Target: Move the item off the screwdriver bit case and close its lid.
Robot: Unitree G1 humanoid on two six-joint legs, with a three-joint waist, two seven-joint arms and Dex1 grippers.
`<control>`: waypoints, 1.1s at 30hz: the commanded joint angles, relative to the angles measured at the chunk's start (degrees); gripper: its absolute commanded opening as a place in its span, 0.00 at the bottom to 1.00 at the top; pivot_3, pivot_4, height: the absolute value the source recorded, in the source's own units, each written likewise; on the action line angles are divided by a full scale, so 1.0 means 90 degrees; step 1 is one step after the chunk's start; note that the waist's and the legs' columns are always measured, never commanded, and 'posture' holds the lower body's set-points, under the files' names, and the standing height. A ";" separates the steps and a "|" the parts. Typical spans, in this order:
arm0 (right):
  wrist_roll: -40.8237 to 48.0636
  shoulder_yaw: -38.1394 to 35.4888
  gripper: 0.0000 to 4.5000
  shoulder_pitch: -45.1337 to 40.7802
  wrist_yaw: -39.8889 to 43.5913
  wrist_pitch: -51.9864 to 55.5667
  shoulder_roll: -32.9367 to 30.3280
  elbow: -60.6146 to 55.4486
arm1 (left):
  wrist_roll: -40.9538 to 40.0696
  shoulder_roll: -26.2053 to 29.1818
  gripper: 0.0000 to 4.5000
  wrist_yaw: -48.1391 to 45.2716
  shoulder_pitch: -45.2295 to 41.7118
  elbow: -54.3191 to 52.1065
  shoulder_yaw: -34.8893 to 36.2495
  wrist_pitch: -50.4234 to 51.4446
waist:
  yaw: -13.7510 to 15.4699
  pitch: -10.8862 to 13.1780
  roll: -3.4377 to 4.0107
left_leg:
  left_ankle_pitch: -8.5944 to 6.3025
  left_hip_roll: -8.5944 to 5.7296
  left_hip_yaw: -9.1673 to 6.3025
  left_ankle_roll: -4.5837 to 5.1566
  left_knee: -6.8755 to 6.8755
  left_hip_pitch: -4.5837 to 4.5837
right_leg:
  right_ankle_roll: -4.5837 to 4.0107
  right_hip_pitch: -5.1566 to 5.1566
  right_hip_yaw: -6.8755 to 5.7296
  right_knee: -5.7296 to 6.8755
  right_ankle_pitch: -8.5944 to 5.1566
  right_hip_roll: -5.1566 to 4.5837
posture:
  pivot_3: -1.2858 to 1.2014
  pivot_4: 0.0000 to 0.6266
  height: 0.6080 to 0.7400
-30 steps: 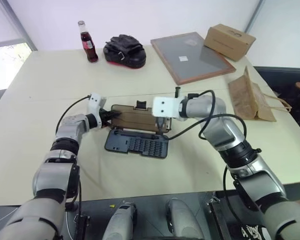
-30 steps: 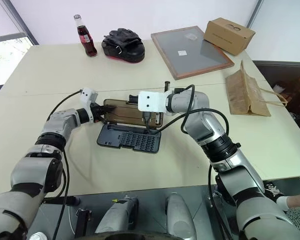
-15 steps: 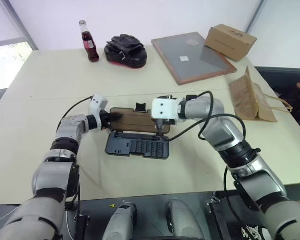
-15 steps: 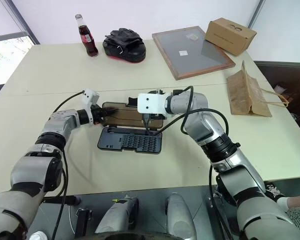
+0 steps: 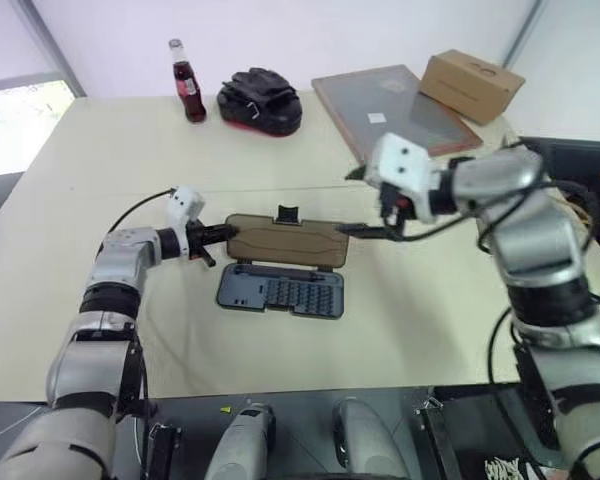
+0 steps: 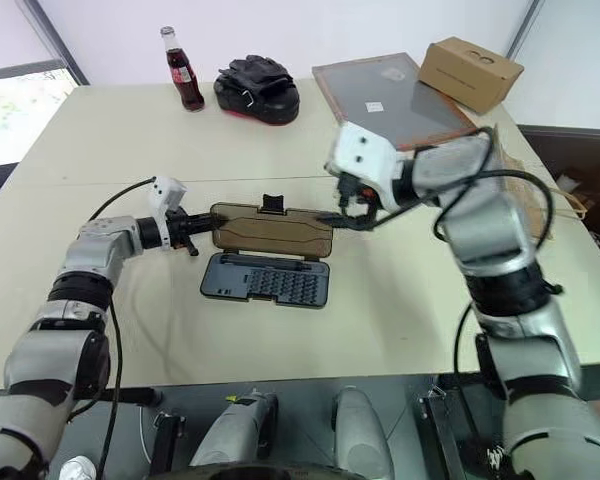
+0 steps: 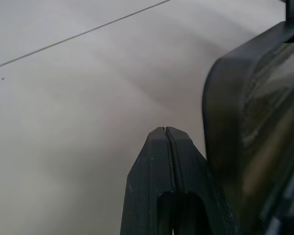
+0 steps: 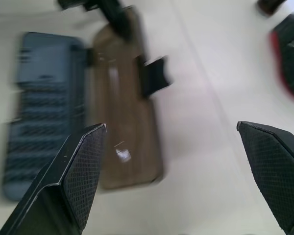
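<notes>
The screwdriver bit case (image 5: 280, 292) lies open in the middle of the table, its rows of slots showing. Its translucent brown lid (image 5: 285, 240) is swung back beyond the base, with the latch tab (image 5: 287, 213) on its far edge. My left gripper (image 5: 215, 237) is shut with nothing in it, its tips at the lid's left end; the left wrist view has the shut fingers (image 7: 165, 147) beside the lid's edge (image 7: 250, 122). My right gripper (image 5: 356, 203) hangs wide open just off the lid's right end, holding nothing. The item is hidden behind my right arm.
Along the table's far side stand a cola bottle (image 5: 188, 80), a black-and-red bundle (image 5: 260, 100), a framed grey board (image 5: 400, 105) and a cardboard box (image 5: 473, 82). Bare tabletop lies left of and in front of the case.
My right gripper has opened, let go of the lid and lifted away to the right. The left gripper has drawn back slightly. The whole view has shifted.
</notes>
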 commanded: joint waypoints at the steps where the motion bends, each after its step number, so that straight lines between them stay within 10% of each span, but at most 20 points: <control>1: 0.0516 -0.0540 0.99 0.0189 -0.0234 0.0509 -0.0223 -0.0599 | -0.0369 0.0082 0.00 -0.0191 0.0216 -0.1040 0.0058 0.0424 | 0.0003 0.0000 0.0000 | 0.0000 0.0001 0.0000 0.0000 0.0000 0.0000 | 0.0000 0.0000 0.0000 0.0000 0.0000 0.0000 | 0.52 0.24 1.00; 20: 0.1938 -0.0574 0.99 0.0545 -0.1831 0.1997 0.0258 -0.1109 | -0.1109 0.1568 0.00 -0.0955 0.1791 -0.3949 -0.0036 0.2044 | 0.0002 0.0001 0.0001 | -0.0001 0.0014 0.0002 0.0002 -0.0001 0.0002 | -0.0002 -0.0001 0.0001 -0.0001 0.0000 -0.0007 | 0.52 0.24 1.00; 33: 0.3640 -0.0477 0.99 0.0522 -0.2751 0.4107 0.1588 -0.1440 | -0.0592 0.0577 0.00 -0.0960 -0.0386 -0.1904 -0.0917 0.1282 | 0.0130 0.0000 -0.0001 | -0.0002 0.0000 0.0001 0.0004 0.0004 -0.0001 | -0.0001 0.0002 -0.0005 -0.0002 0.0000 -0.0004 | 0.52 0.24 1.00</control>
